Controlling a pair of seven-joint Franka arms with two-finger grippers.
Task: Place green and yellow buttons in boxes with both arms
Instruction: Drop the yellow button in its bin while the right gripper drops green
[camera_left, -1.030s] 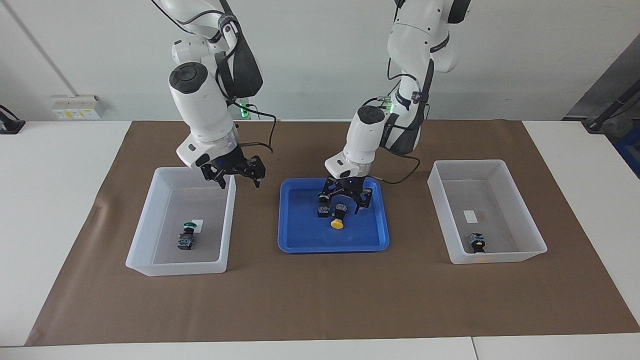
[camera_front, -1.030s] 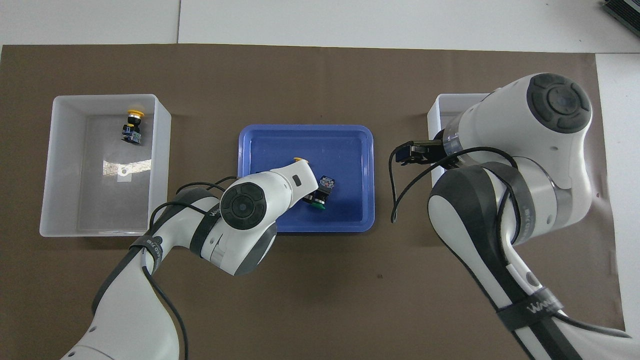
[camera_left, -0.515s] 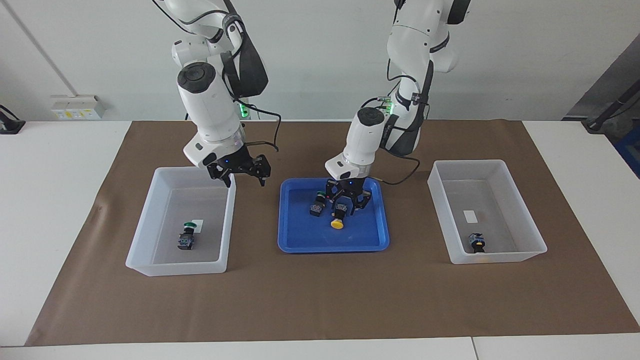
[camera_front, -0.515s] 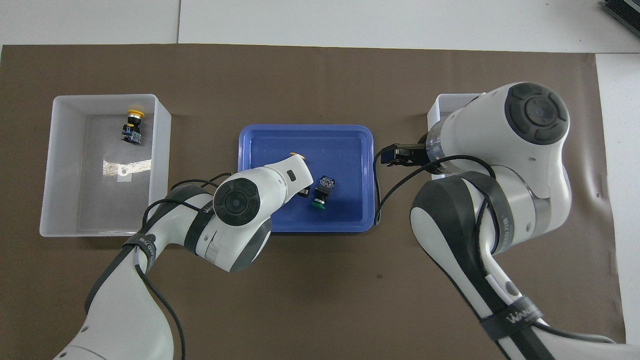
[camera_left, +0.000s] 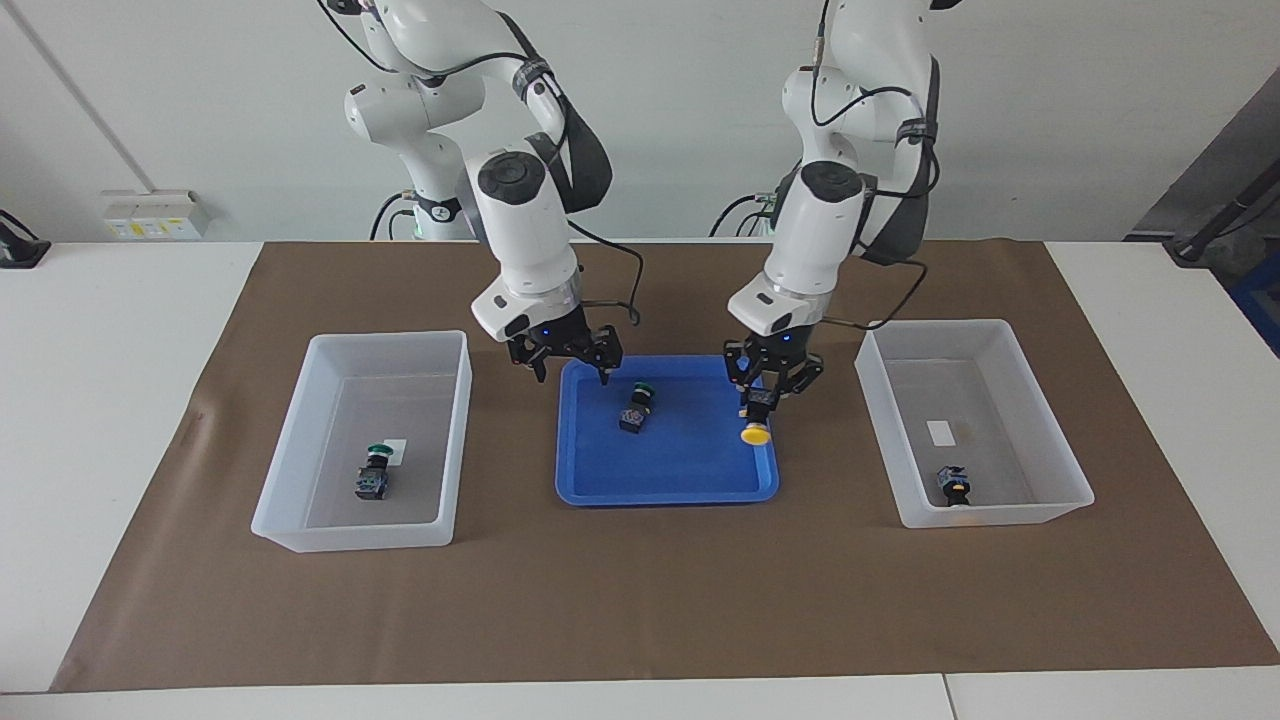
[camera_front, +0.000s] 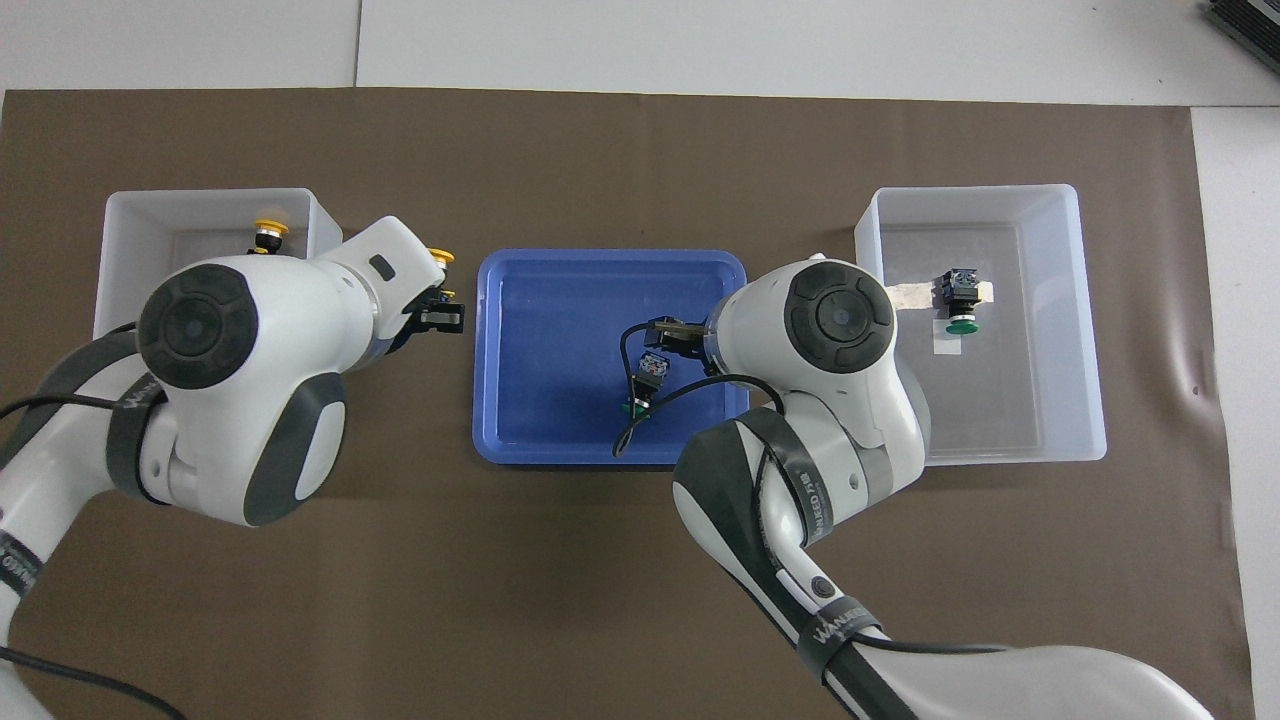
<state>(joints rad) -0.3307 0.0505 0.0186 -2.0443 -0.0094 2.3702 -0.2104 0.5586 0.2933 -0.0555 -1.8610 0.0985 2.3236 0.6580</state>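
My left gripper (camera_left: 768, 388) is shut on a yellow button (camera_left: 755, 428) and holds it in the air over the edge of the blue tray (camera_left: 660, 480) toward the left arm's end. In the overhead view its yellow cap (camera_front: 441, 257) shows between tray and box. My right gripper (camera_left: 572, 368) is open and empty over the tray. A green button (camera_left: 635, 408) lies on its side in the tray, also in the overhead view (camera_front: 645, 380), beside the right gripper. Another green button (camera_left: 373, 478) lies in one box, another yellow button (camera_left: 953, 485) in the other.
Two clear plastic boxes stand on the brown mat (camera_left: 640, 600), one at the right arm's end (camera_left: 300, 400) and one at the left arm's end (camera_left: 1050, 410), with the tray (camera_front: 560, 330) between them. Each box has a white label on its floor.
My left gripper has lifted the yellow button out of the tray and carried it toward the left arm's end. My right gripper has moved from over its box to the tray.
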